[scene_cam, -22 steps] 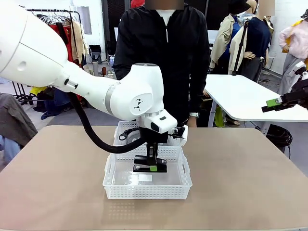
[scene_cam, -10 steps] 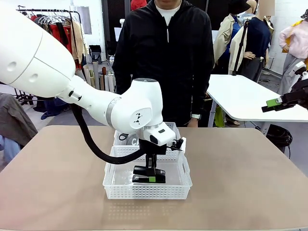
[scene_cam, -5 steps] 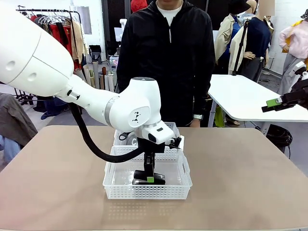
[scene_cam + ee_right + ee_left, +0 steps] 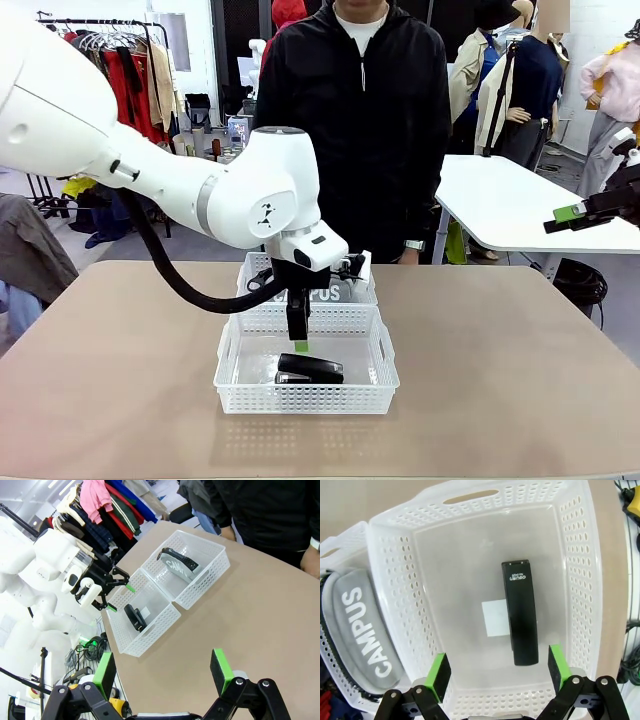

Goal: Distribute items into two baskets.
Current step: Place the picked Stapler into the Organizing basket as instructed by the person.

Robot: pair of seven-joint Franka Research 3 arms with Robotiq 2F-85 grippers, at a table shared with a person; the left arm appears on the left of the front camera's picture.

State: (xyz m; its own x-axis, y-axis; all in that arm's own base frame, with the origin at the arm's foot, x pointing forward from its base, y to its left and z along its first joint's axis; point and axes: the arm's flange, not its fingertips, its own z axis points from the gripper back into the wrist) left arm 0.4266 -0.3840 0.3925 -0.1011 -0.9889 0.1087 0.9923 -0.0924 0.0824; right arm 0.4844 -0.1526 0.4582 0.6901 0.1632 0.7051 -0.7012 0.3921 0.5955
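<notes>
Left pincer [image 4: 497,672]: spread wide, holding nothing, above the stapler.
Right pincer [image 4: 162,672]: wide apart, holding nothing, off to the side.
Stapler [image 4: 520,612]: flat in near basket [image 4: 397,590].
Pouch [image 4: 364,627]: in far basket [image 4: 258,267].

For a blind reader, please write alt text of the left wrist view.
A black stapler lies flat in a white basket, below the open left gripper. A grey pouch marked CAMPUS lies in the neighbouring basket.
</notes>
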